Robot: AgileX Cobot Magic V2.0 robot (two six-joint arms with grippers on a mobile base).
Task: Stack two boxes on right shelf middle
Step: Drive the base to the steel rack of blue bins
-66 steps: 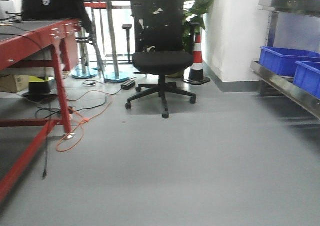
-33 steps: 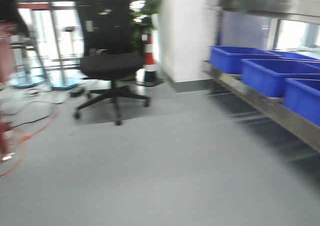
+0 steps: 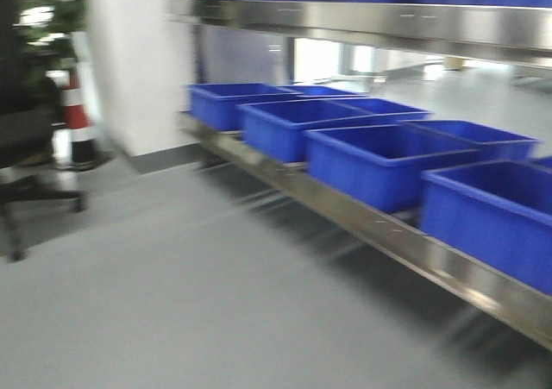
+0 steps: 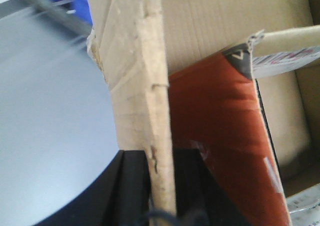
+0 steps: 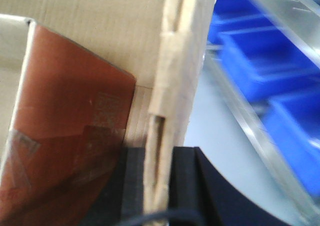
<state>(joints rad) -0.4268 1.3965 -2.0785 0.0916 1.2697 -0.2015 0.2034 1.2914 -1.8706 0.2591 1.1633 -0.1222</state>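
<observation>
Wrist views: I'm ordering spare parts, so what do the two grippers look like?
The left gripper has matte black fingers with flat inner faces and sloped outer edges; a thin dark cable loops at the base. The right gripper is black too: both fingers look alike, matte with sloped outer edges, a thin dark cable crossing below. No markings show.

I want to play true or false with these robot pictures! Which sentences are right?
1. The blue bins sit on the steel shelf. True.
2. The left gripper has its jaws pinching the cardboard box wall. True.
3. The right gripper is open and holds nothing. False: its jaws pinch the box wall too.
4. The bins are red. False: they are blue.
5. A red-and-white cone stands near the white wall. True.
6. The box rests on the shelf. False: both grippers hold it.
</observation>
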